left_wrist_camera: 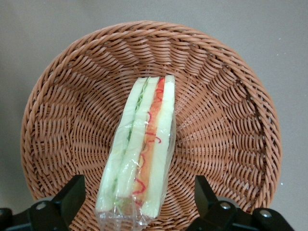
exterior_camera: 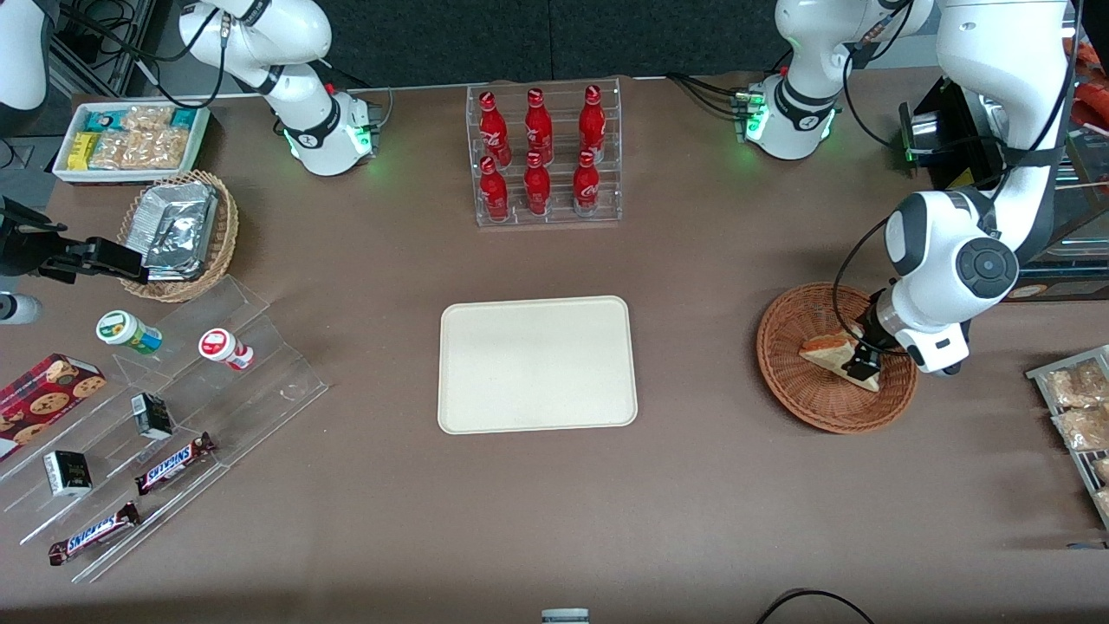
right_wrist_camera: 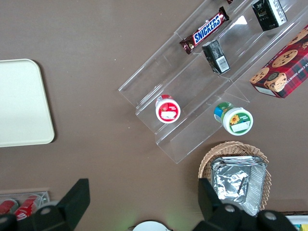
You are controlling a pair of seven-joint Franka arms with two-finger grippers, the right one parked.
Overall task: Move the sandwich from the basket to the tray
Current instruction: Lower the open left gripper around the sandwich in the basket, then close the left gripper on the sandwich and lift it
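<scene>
Left wrist view: the claw [left_wrist_camera: 137, 202] is hanging wide open over the sandwich [left_wrist_camera: 142, 149], which is lying in the basket [left_wrist_camera: 231, 120], not gripped.

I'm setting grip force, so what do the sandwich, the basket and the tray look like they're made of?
Sandwich: soft pale bread in glossy clear film, crinkled at its end. Basket: woven reddish-brown wicker, ribbed and matte. Tray: smooth matte cream, probably plastic. The gripper is open, with a finger on either side of the sandwich in the basket.
</scene>
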